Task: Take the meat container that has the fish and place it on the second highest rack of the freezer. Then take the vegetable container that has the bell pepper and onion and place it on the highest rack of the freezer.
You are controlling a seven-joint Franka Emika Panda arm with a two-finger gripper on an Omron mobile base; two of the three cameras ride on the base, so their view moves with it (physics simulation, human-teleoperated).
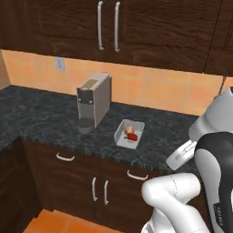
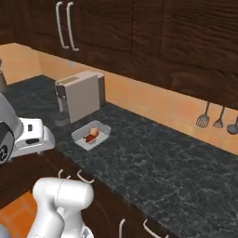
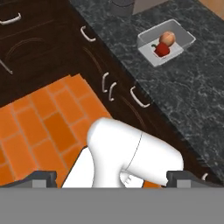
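Vegetable container [image 1: 129,133]: clear shallow plastic tray on the dark speckled stone surface [image 1: 41,119], well ahead of the claw [image 3: 111,177].
Contents: small glossy red bell pepper [image 3: 162,49] touching round tan onion [image 3: 167,37].
Claw: jaws spread wide, empty, over the orange tiled floor [image 3: 39,118].
Neighbour: grey boxy coffee machine [image 1: 94,99], beside the tray.

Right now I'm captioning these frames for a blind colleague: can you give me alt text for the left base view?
A clear vegetable container holding an onion and a red bell pepper sits on a dark speckled counter, to the right of a grey coffee machine. The robot's white arm rises at the lower right, with dark wood cabinets above an orange tiled backsplash.
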